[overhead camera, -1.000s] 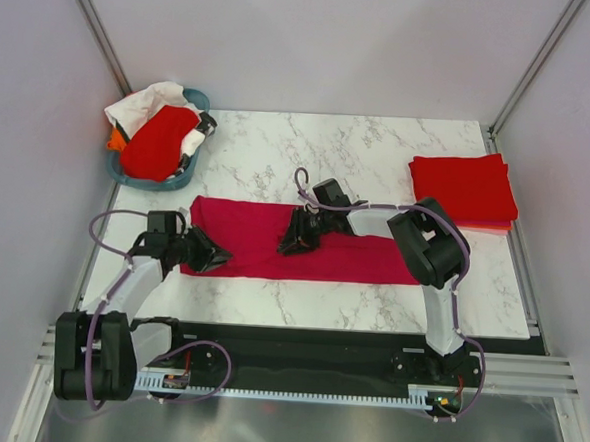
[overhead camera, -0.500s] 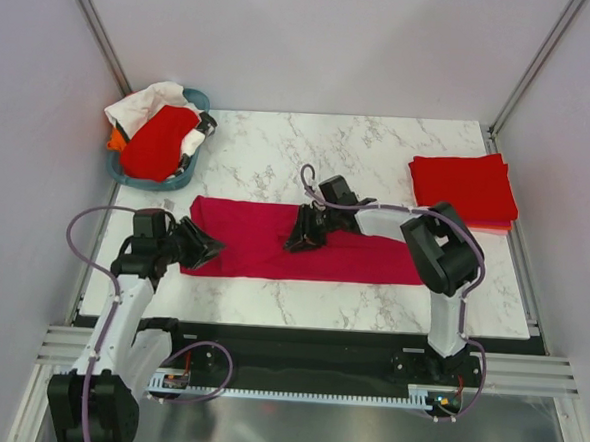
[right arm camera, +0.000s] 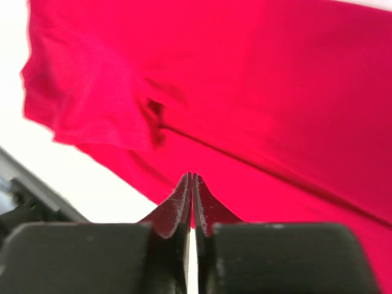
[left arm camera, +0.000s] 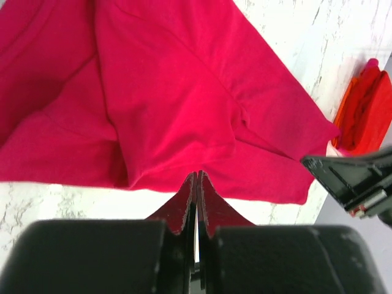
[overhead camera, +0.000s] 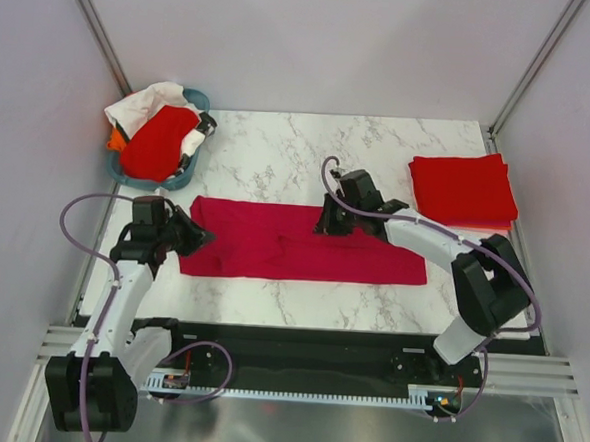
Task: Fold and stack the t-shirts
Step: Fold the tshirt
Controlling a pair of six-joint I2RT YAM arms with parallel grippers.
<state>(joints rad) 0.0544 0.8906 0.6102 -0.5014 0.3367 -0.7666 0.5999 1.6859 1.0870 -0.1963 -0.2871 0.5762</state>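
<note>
A deep crimson-pink t-shirt [overhead camera: 303, 257] lies on the marble table as a long folded strip, left to right. It fills the left wrist view [left arm camera: 184, 92] and the right wrist view [right arm camera: 275, 92]. My left gripper [overhead camera: 199, 239] is shut and empty at the strip's left end; its tips [left arm camera: 197, 174] hang over the cloth's left edge. My right gripper [overhead camera: 322, 226] is shut and empty over the strip's far edge near the middle [right arm camera: 192, 176]. A stack of folded bright red t-shirts [overhead camera: 464, 189] sits at the back right and also shows in the left wrist view [left arm camera: 367, 110].
A teal basket [overhead camera: 196, 100] at the back left holds a red shirt [overhead camera: 160, 141] and white cloth. Bare marble [overhead camera: 309, 152] lies behind the strip. Grey walls enclose the table on three sides.
My left gripper has pulled back left and away from the strip's near-left corner. My right gripper has moved right and back from the strip's middle to its far edge. The strip lies flatter.
</note>
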